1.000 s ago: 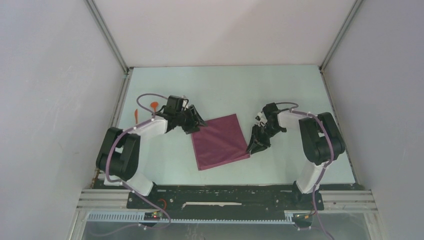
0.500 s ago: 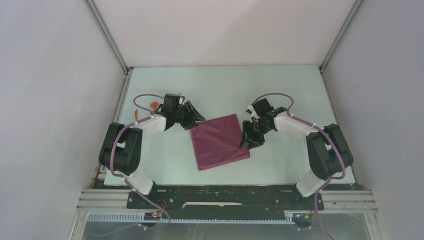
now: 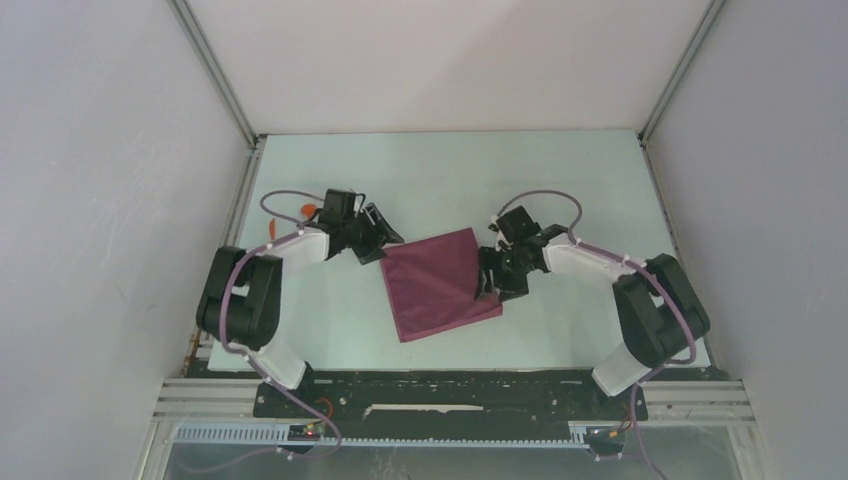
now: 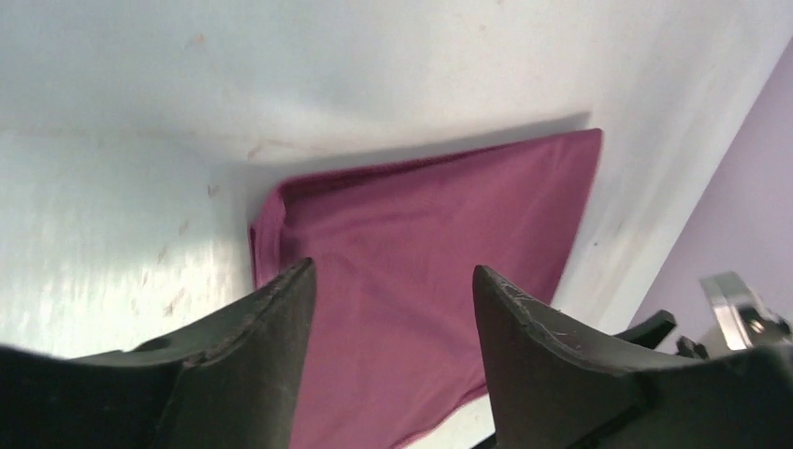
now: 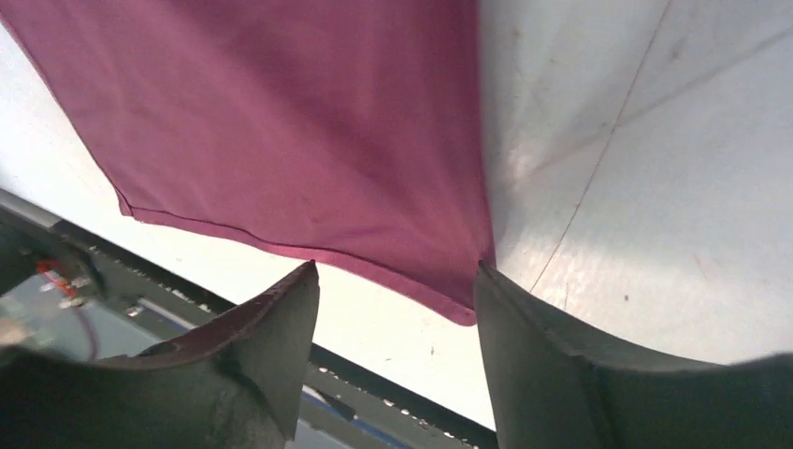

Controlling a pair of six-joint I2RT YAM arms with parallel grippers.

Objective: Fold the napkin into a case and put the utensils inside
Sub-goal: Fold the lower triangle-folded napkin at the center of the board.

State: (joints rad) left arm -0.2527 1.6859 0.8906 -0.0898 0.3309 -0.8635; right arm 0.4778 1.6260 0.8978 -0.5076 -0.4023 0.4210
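Table (image 3: 560, 170) broad around napkin (image 3: 440, 285); both jaws wide astride opposite corners, contact unclear

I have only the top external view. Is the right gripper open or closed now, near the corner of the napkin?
Observer: Open. In the right wrist view the right gripper has its jaws apart, and a corner of the napkin lies flat, seen between them.
Operator: And the left one?
Observer: The left gripper is open too. The napkin's edge just ahead of it looks slightly curled up.
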